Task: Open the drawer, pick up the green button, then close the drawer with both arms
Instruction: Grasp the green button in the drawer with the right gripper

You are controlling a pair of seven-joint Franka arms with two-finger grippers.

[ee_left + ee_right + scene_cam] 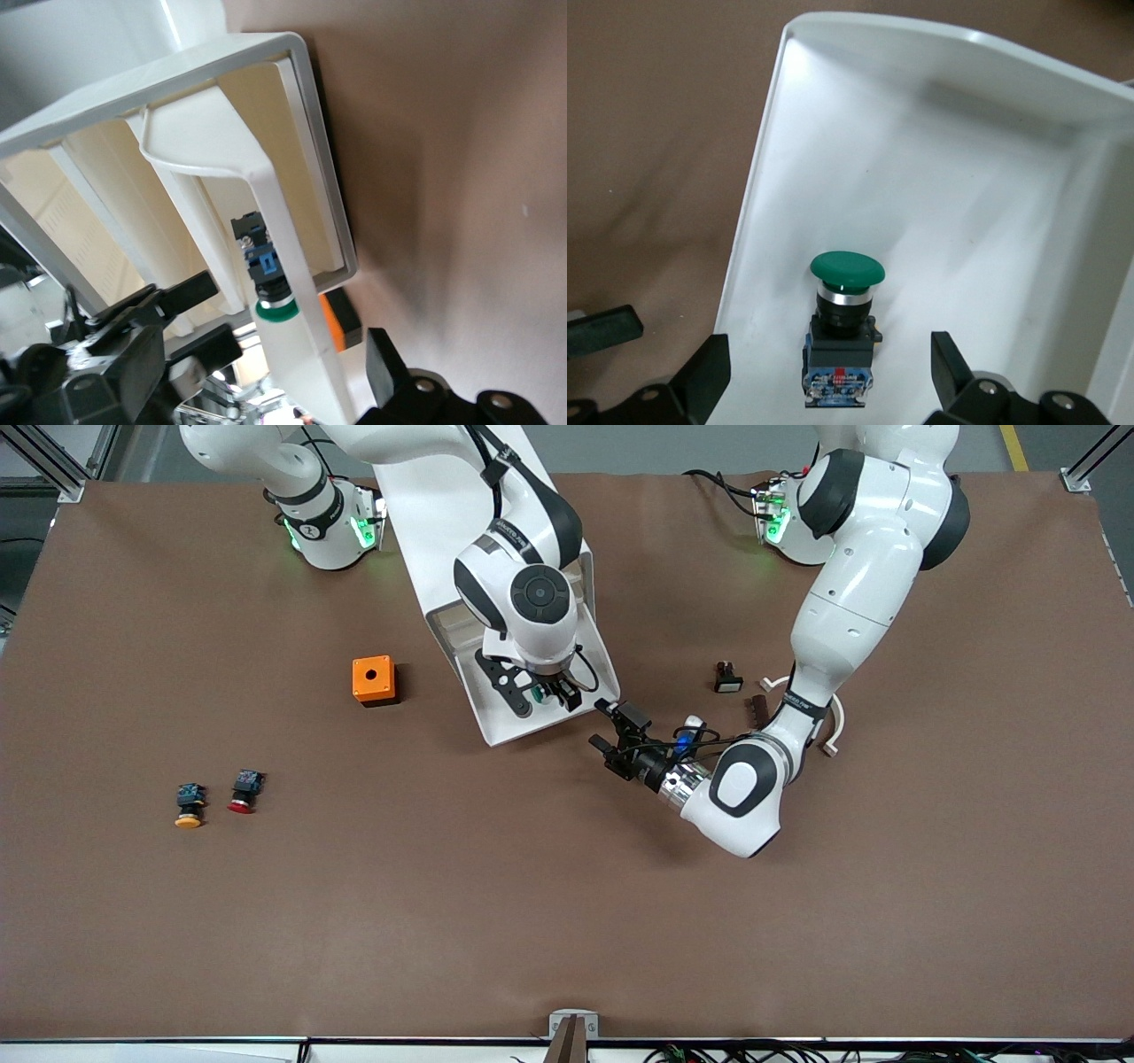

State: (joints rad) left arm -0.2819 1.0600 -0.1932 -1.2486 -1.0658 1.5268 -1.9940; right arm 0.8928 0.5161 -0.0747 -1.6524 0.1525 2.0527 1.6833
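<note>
The white cabinet (425, 531) lies near the table's middle with its lowest drawer (483, 704) pulled out. The green-capped button (846, 270) lies in the drawer's white tray (921, 159), and it also shows in the front view (537, 690). My right gripper (830, 370) hangs over the drawer, open, with its fingers above the button's black body and not touching it. My left gripper (617, 733) is open beside the drawer's front corner. In the left wrist view, the drawer's front (283, 257) and the button (270, 297) show between its fingers.
An orange box (373, 680) sits beside the cabinet toward the right arm's end. A red-capped button (244, 790) and a yellow-capped one (189, 806) lie nearer the front camera there. A small black part (727, 677) and a white curved piece (833, 731) lie by the left arm.
</note>
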